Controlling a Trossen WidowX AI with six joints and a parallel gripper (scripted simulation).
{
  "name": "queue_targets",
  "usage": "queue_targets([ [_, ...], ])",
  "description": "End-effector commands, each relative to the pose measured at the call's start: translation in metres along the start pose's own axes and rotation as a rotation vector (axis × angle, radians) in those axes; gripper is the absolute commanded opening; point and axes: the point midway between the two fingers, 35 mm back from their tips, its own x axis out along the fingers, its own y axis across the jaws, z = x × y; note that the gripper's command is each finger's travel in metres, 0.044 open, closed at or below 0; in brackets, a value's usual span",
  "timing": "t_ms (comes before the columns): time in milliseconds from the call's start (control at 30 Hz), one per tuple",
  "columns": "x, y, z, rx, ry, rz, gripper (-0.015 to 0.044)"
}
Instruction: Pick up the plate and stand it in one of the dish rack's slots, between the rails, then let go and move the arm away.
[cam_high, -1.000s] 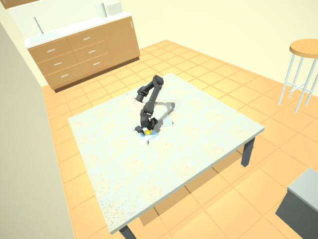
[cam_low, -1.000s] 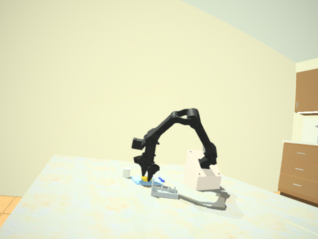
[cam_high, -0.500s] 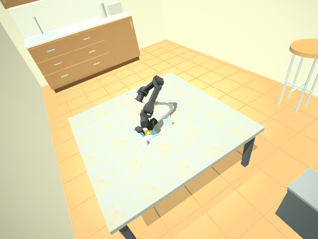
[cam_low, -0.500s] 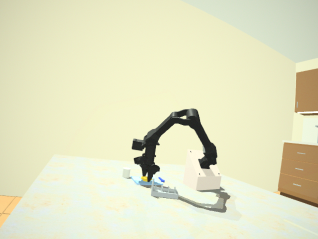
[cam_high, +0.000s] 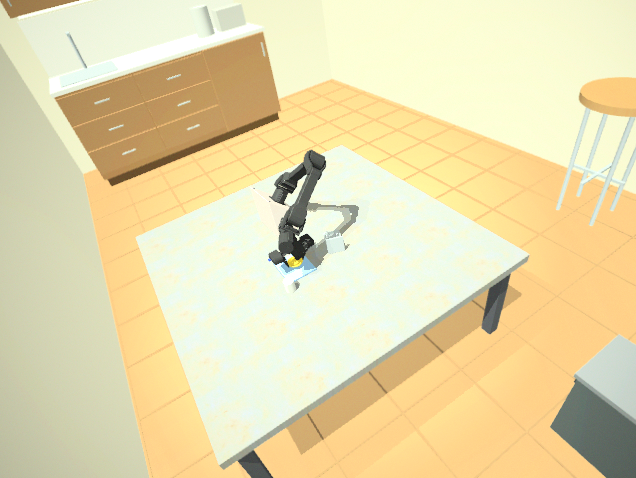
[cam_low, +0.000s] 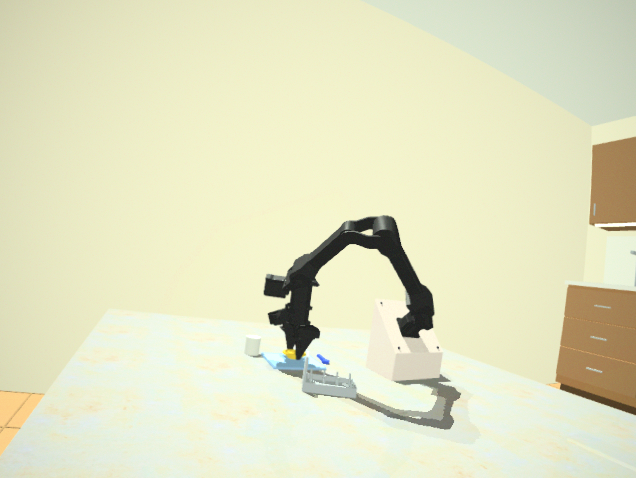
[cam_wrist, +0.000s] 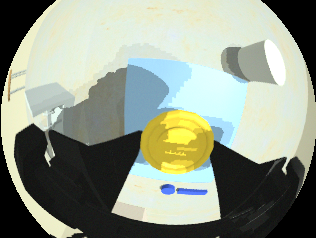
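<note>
The yellow round plate is level, at or just above the light blue cloth; whether it touches the cloth I cannot tell. My gripper points down and is shut on the plate, one finger at each opposite side of its rim. The grey dish rack stands beside the cloth, with upright rails and a taller end. It is at the left in the wrist view, where its slots are hard to make out.
A white cup stands by the cloth's edge on the table. A blue spoon-like utensil lies on the opposite side. The pale slanted arm base stands behind the rack.
</note>
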Motion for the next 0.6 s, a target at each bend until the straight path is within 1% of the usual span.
queue_targets([
  [0,-0.027,-0.003,0.009,-0.012,-0.015,-0.015,0.0047],
  [67,-0.040,-0.004,0.011,-0.012,-0.015,-0.017,0.0000],
  [400,-0.104,-0.007,0.011,-0.011,-0.014,-0.020,0.0000],
  [567,-0.129,-0.008,0.011,-0.011,-0.013,-0.018,0.0000],
])
